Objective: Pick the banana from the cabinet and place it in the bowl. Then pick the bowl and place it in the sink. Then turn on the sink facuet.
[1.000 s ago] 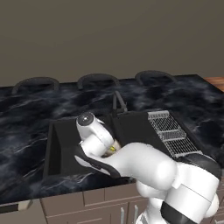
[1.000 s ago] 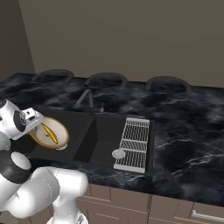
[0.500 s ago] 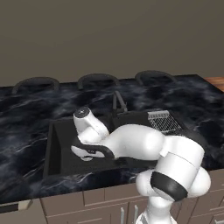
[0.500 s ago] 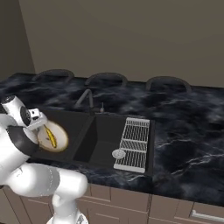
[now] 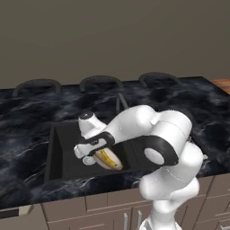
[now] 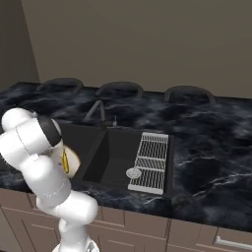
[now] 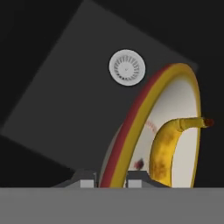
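One step of three looks done: the banana (image 7: 168,151) lies in the bowl (image 7: 131,131). I see the gripper (image 7: 111,180) pinched shut on the bowl's rim, holding it over the sink (image 5: 58,152). Release and tap (image 6: 96,111) remain.

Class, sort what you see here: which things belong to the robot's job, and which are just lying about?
Job: bowl gripped at its rim by the gripper; banana inside it; sink; faucet.
Lying about: drain rack; marble counter.
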